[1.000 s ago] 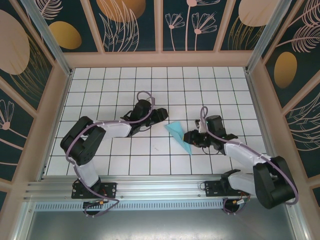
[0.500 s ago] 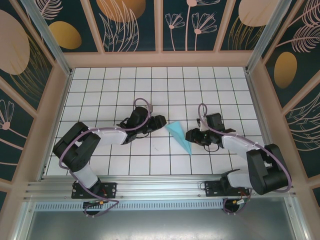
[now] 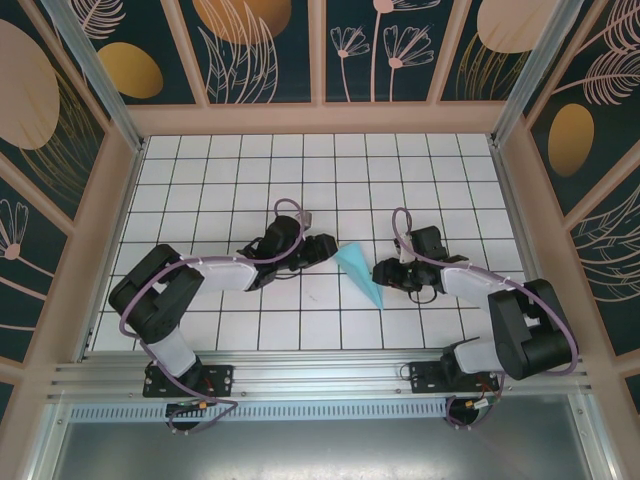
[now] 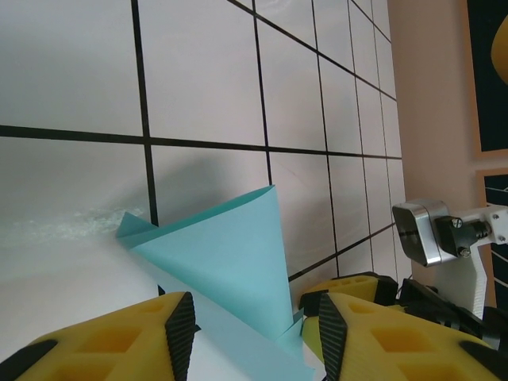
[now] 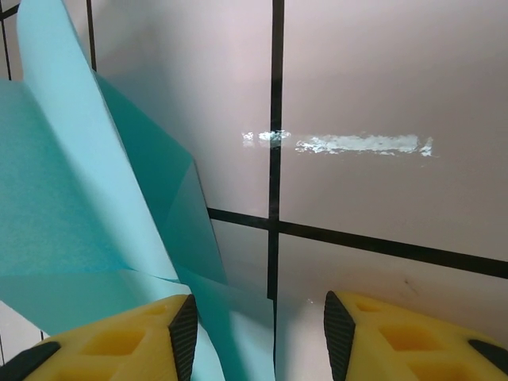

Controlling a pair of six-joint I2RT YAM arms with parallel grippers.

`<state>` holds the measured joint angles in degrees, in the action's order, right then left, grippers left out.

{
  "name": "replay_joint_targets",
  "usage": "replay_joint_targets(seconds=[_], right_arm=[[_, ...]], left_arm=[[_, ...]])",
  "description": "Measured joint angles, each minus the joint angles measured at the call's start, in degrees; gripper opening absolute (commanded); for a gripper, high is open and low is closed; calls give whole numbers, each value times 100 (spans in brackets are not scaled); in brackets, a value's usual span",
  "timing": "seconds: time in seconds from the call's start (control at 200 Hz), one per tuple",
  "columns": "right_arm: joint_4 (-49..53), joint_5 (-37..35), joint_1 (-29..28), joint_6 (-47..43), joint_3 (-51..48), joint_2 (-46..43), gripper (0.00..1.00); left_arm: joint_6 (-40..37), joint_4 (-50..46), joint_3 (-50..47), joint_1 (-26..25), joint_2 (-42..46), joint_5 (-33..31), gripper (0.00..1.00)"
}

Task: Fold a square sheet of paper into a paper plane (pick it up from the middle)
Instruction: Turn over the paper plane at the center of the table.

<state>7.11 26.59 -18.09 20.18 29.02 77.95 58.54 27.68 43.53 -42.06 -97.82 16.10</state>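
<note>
Top external view is showing the square sheet of paper [image 3: 358,273] lying on the table [image 3: 300,190] as a narrow creased dart, with the left claw [image 3: 328,247] and right claw [image 3: 381,272] flanking it, both gaping partly and gripping nothing, so the wing folds are likely still waiting.

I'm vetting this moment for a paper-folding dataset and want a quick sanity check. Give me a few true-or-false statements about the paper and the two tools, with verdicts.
1. The blue paper lies between the left tool and the right tool. True.
2. The blue paper is a flat, unfolded square. False: it is folded into a narrow pointed shape.
3. The left tool's jaws stand apart. True.
4. The right tool's jaws are pressed shut. False: they stand apart, and the table shows between them.
5. The table is bare wood. False: it is white with a black grid.
</note>
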Motion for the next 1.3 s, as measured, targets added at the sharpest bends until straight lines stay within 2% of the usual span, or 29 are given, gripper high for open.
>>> replay_joint_targets(seconds=[0.28,0.55,0.655,0.771,0.911,1.051,1.231,1.301], right_arm=[[-144,544,-13,-103,20,232,48],[-181,741,-367,-249,35,291,30],[-70,450,-669,-293,155,291,21],[109,-87,-1071,-313,378,291,17],[240,-645,-1613,-262,649,289,17],[348,-1064,-1991,-133,848,348,22],[476,-1532,-2439,28,1191,815,22],[595,-1766,-2608,94,1357,1012,26]], left_arm=[[4,0,114,-125,-293,35,48],[4,-2,160,-125,-387,42,48],[4,-2,160,-125,-387,37,48],[9,-2,160,-125,-387,2,48],[33,-7,160,-125,-378,-162,47],[125,-81,142,-125,-328,-363,42],[267,-140,35,-125,-297,-540,38],[308,-140,-39,-125,-293,-601,37]])
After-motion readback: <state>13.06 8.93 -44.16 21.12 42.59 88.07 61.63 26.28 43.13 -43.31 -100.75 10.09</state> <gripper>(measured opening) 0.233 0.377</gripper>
